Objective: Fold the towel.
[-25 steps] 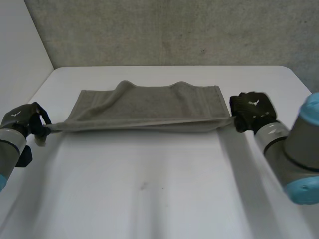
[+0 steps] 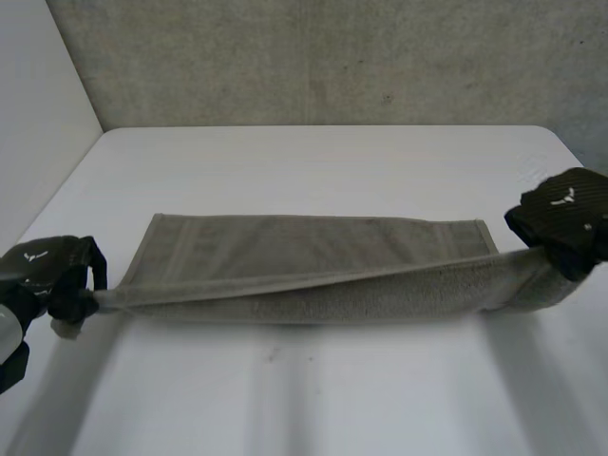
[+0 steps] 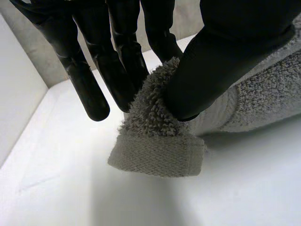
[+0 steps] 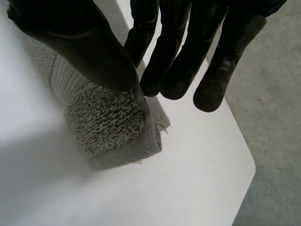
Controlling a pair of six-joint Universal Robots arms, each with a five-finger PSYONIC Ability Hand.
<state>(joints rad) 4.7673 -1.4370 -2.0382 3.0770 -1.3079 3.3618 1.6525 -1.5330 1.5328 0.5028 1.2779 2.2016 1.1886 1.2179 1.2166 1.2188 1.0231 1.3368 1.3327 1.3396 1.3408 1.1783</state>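
Towel (image 2: 304,249) pulled taut, nearer the table's (image 2: 313,152) front edge.
The left hand (image 2: 46,274) and right hand (image 2: 565,217) have spread apart, each pinching a near corner between thumb and fingers. The humps along the far edge have flattened, ready for folding.

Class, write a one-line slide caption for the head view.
Left hand and right hand pinch opposite ends of the grey towel, stretched between them over the white table.

Probably a lab or test cell: bare white table (image 2: 313,399) across the lower frame, rough grey wall (image 2: 313,57) along the top, white panel (image 2: 38,123) upper left.
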